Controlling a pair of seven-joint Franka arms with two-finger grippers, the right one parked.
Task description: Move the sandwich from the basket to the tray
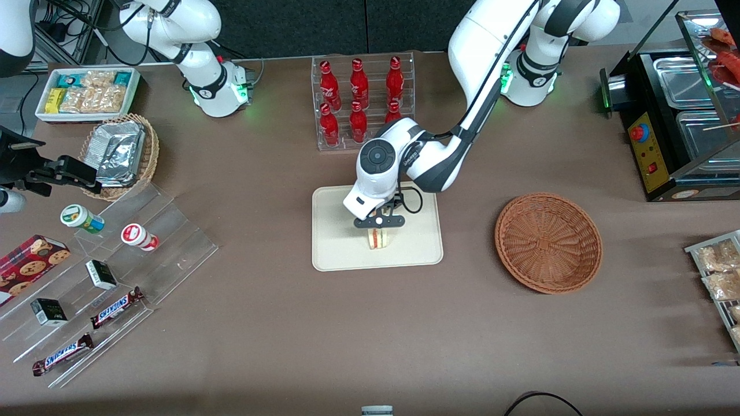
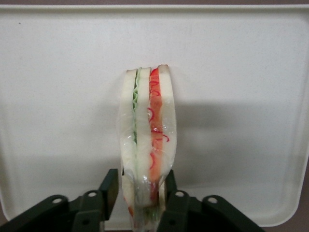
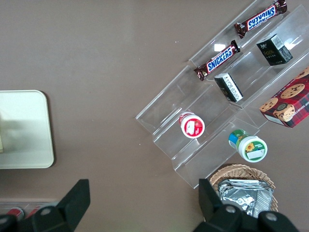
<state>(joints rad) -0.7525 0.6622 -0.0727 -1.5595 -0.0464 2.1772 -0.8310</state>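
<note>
Releasing the wrapped, red-and-green-layered sandwich (image 2: 147, 140), tool (image 2: 140, 193) over tray (image 2: 58, 96).

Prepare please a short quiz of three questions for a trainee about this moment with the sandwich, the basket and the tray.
1. True or false: the sandwich lies in the basket.
2. Over what is the gripper now? A) the tray B) the basket C) the bottle rack
3. In a few words: what does the basket hold?

Key
1. False. The sandwich is over the tray, between the gripper's opening fingers; whether it touches the tray already cannot be told.
2. A. The gripper is above the tray's middle, letting go of the sandwich.
3. Nothing; only its woven bottom shows.
</note>
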